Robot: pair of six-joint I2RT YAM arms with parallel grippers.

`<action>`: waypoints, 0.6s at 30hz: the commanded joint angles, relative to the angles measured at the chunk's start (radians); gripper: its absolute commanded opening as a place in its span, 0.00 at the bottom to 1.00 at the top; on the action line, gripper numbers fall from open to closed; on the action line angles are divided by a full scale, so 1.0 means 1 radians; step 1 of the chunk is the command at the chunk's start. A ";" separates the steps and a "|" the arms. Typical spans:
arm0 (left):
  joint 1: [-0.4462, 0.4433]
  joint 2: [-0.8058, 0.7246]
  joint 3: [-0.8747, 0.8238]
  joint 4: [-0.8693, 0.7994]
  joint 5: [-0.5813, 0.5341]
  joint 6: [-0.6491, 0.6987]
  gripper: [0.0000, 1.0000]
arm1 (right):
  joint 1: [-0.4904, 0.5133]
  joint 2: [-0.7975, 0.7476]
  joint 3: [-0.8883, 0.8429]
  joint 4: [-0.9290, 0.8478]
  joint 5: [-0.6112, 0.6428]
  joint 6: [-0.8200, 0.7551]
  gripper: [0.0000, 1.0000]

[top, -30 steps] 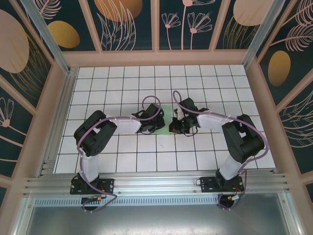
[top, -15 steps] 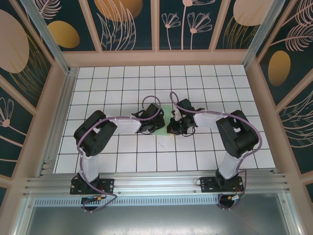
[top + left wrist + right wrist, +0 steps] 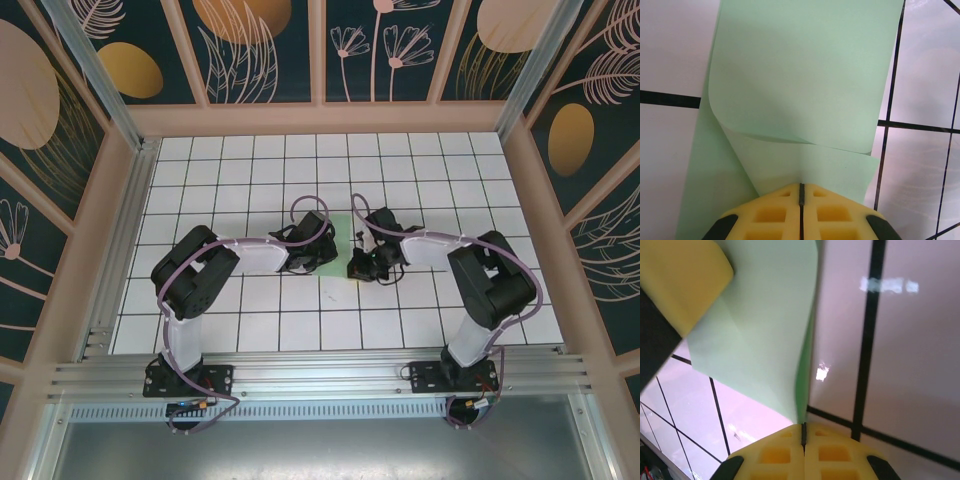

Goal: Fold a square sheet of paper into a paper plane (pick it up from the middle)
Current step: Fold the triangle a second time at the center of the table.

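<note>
Left gripper (image 3: 801,187) is closed tight on the near edge of the green paper (image 3: 805,75); one layer of the sheet curls over just beyond its yellow pads (image 3: 772,215); right gripper (image 3: 803,426) pinches another edge, and the sheet rises steeply from it, off the white tiled table (image 3: 910,340); both grippers sit close together mid-table.

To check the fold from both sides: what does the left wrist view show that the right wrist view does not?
Left wrist view: the green sheet of paper curled over its own lower layer, pinched in the shut left pincer. Right wrist view: the sheet rising from the shut right pincer, the left pincer's yellow finger at upper left. Shared: the paper, white tiles, a shut pincer gripping it.
</note>
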 commanded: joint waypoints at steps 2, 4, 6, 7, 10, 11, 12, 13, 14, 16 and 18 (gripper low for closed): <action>-0.002 0.031 -0.030 -0.066 0.005 -0.002 0.09 | -0.004 -0.074 0.039 -0.031 0.005 0.005 0.06; -0.001 0.032 -0.027 -0.066 0.006 -0.002 0.09 | -0.004 -0.062 0.058 -0.011 -0.001 0.015 0.06; -0.001 0.033 -0.026 -0.064 0.009 -0.002 0.09 | -0.002 -0.038 0.069 0.012 -0.007 0.021 0.06; -0.001 0.033 -0.026 -0.064 0.010 -0.002 0.09 | -0.002 -0.023 0.073 0.024 -0.009 0.025 0.06; -0.001 0.033 -0.022 -0.064 0.012 -0.003 0.09 | -0.001 0.022 0.087 0.041 -0.016 0.029 0.06; -0.001 0.033 -0.021 -0.064 0.013 -0.003 0.09 | 0.001 0.034 0.086 0.047 -0.022 0.030 0.06; -0.001 0.030 -0.021 -0.066 0.012 -0.002 0.09 | 0.002 0.044 0.083 0.050 -0.029 0.028 0.06; -0.002 0.030 -0.020 -0.067 0.012 -0.002 0.09 | 0.002 0.049 0.078 0.052 -0.034 0.026 0.06; -0.001 0.030 -0.019 -0.068 0.012 -0.002 0.09 | 0.001 0.054 0.073 0.052 -0.038 0.024 0.06; -0.002 0.028 -0.019 -0.067 0.012 -0.002 0.09 | 0.002 0.067 0.058 0.053 -0.050 0.015 0.07; 0.000 0.028 -0.019 -0.067 0.012 -0.002 0.09 | 0.002 0.079 0.040 0.053 -0.053 0.010 0.06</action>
